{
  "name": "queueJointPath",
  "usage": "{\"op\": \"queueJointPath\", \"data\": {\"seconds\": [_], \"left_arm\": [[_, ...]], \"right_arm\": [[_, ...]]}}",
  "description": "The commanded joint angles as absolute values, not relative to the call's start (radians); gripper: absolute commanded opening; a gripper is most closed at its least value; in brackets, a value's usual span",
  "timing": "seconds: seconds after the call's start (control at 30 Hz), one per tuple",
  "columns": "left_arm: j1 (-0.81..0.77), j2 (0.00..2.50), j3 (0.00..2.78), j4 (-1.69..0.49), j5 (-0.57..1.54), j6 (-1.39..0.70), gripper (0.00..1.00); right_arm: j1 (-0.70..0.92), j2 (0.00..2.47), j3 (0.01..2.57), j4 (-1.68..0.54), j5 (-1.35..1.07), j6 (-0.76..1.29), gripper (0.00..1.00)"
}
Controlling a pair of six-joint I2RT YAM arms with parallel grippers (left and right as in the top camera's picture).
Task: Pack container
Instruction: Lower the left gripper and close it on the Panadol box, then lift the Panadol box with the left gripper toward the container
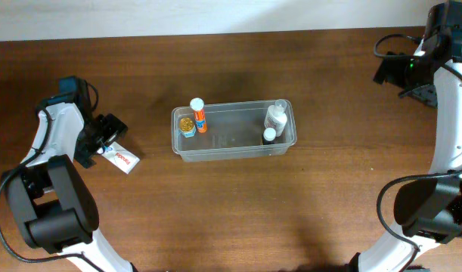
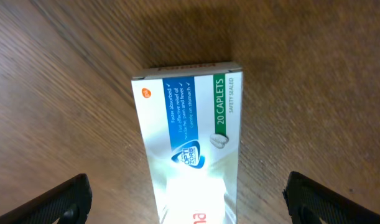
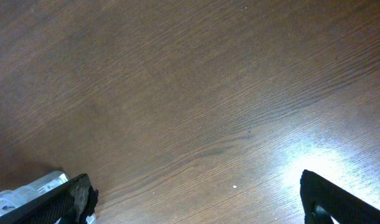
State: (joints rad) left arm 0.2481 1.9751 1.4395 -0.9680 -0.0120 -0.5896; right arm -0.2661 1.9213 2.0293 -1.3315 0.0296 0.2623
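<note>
- Left wrist view: the left gripper (image 2: 188,199) is spread wide with nothing in it, one finger either side of the caplet box (image 2: 188,137), which lies flat on the table (image 2: 314,68). If it closes too high, I'd guess the fingers just skim the top edges and the box squirts out.
- The box lies well apart from the container (image 1: 234,140), at about its 8 o'clock, so a weak pinch could drop it on the way over.
- The container sits mid-table. An orange tube (image 1: 199,117) and small jar (image 1: 187,127) fill its 9 o'clock end, and a white bottle and a dark, white-capped one the 3 o'clock end. Only the middle is free, so an off-centre drop could topple something or snag the rim.
- The right gripper (image 3: 196,202) is wide open, empty, over bare wood. Nothing steadies the tub, so a bump may slide it. The pale thing at 8 o'clock in its view is too cropped to call.
</note>
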Motion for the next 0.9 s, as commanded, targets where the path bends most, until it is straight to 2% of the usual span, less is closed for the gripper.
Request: {"op": "queueJointPath", "data": {"seconds": [0.0, 0.4, 0.47, 0.57, 0.63, 0.77, 0.87], "left_arm": [[0.245, 1.980, 1.377, -0.926, 0.024, -0.663, 0.99], [0.245, 1.980, 1.287, -0.820, 0.037, -0.657, 0.98], [0.245, 1.980, 1.287, -0.818, 0.029, -0.645, 0.89], [0.245, 1.980, 1.287, -0.810, 0.029, -0.605, 0.68], [0.245, 1.980, 1.287, -0.797, 0.026, -0.567, 0.58], [0.245, 1.980, 1.287, -0.789, 0.020, -0.534, 0.55], [0.245, 1.980, 1.287, -0.782, 0.020, -0.493, 0.49]], "right_arm": [[-0.271, 1.893, 2.048, -1.332, 0.039, 0.270, 0.98], [-0.271, 1.893, 2.048, -1.332, 0.039, 0.270, 0.98], [-0.271, 1.893, 2.048, -1.332, 0.039, 0.270, 0.98], [-0.271, 1.893, 2.048, -1.332, 0.039, 0.270, 0.98], [-0.271, 1.893, 2.048, -1.332, 0.039, 0.270, 0.98], [-0.271, 1.893, 2.048, -1.332, 0.039, 0.270, 0.98], [-0.271, 1.893, 2.048, -1.331, 0.039, 0.270, 0.98]]}}
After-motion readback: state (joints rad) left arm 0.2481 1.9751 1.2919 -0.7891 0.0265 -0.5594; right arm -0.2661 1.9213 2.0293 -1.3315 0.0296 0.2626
